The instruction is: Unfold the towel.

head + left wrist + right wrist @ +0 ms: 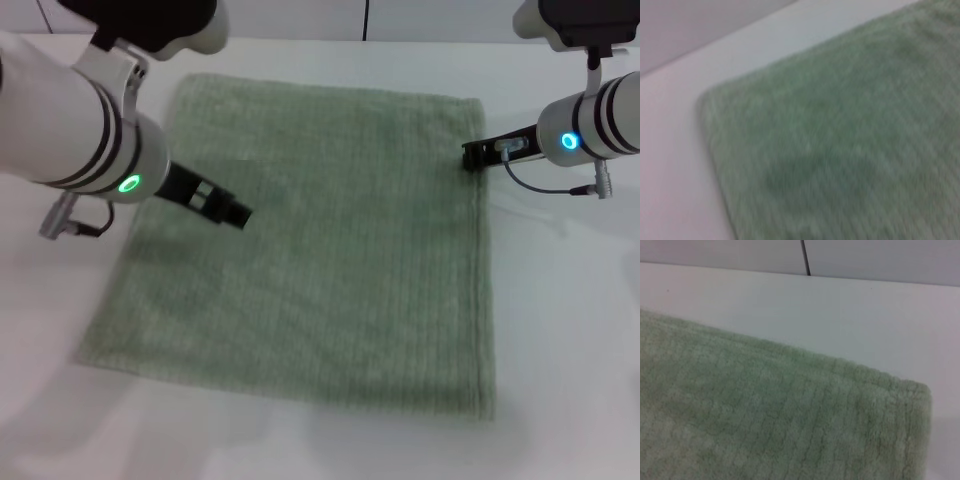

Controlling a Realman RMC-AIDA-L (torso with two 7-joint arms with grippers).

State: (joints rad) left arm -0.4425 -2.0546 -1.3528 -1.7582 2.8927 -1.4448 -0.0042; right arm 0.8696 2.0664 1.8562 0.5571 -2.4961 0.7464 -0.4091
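The pale sage-green towel (320,250) lies spread flat on the white table, roughly square, with fine ribbed stripes. My left gripper (238,213) hangs just over the towel's left part, inside its edge. My right gripper (469,155) is at the towel's right edge, near the far right corner. The left wrist view shows a rounded corner of the towel (840,150) on the table. The right wrist view shows another towel corner (790,425) with its hemmed edge. Neither wrist view shows that arm's own gripper.
The white table (560,330) surrounds the towel on all sides. A dark seam (805,257) runs up the wall behind the table's far edge. A grey cable (545,187) loops below my right wrist.
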